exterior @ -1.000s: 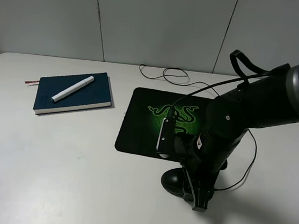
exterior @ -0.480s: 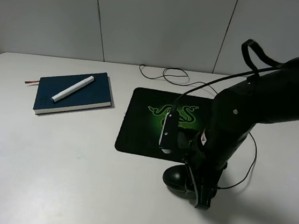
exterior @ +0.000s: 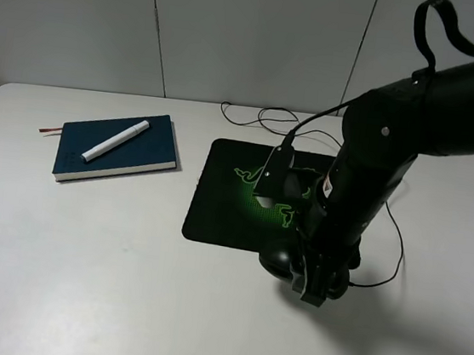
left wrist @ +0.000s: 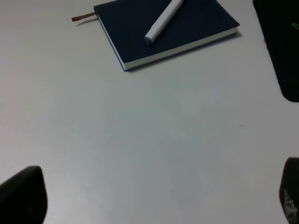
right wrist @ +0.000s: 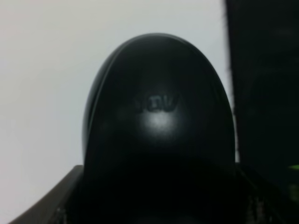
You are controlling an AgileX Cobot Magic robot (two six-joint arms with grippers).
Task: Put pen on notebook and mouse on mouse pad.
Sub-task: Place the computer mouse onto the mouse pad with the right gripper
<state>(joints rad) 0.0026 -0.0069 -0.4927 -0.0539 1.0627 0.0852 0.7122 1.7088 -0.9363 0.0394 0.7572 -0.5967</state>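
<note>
The right gripper (exterior: 309, 284), fingers pinching the glossy black oval mouse (exterior: 273, 263), has carried it toward 11 o'clock to the edge of the black rectangular mouse pad (exterior: 216, 214), placement pending; left gripper (left wrist: 154, 193) fingers spread.

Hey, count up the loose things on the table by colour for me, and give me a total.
Black: 2, the mouse and the mouse pad
Dark blue: 1, the notebook
White: 1, the pen
Total: 4
</note>
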